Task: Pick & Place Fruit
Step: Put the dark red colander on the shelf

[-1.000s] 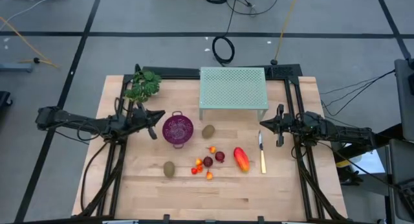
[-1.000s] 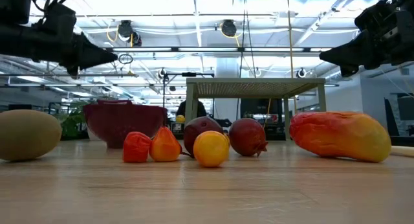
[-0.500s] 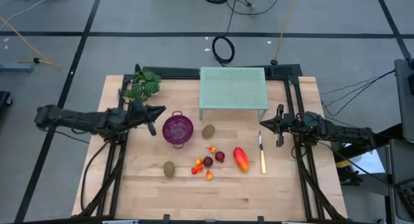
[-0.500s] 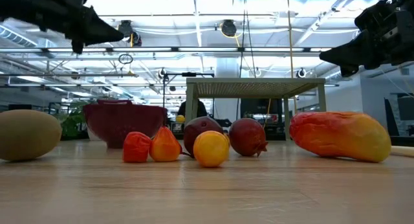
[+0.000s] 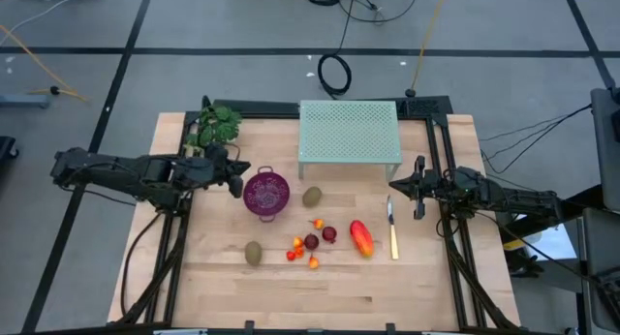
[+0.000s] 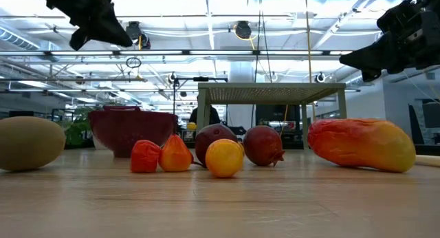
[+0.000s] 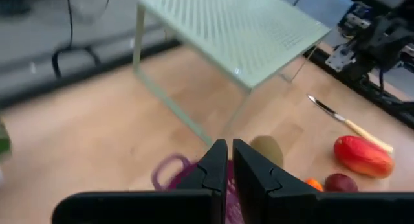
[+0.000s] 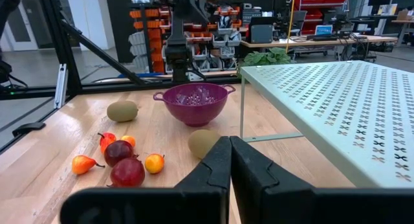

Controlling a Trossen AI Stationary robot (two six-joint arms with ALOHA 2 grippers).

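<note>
Two grippers are in view and neither holds anything. The left gripper hangs above the surface just beside the purple colander, on the side toward the left edge, fingers together; the right gripper waits over the right edge, near the yellow-handled knife, fingers likewise together. All fruit lies loose on the surface, none yet moved into any container. One kiwi sits just beside the colander on its right, near the front legs of the pale green perforated stand; the second kiwi lies apart, toward the near left. Between them is a cluster: two dark red round fruits side by side, with several tiny orange-red pieces scattered close around them. The elongated orange-red fruit lies just right of the cluster and left of the knife. Its long axis runs roughly from the far edge toward the near edge, tilted slightly so the near end leans right, about parallel to the knife. Judgement: the colander is the likely receptacle, and the left arm stands close to it. A grip across the short axis of the long fruit would suit. The leafy bunch at the far left corner is no part of the task.
</note>
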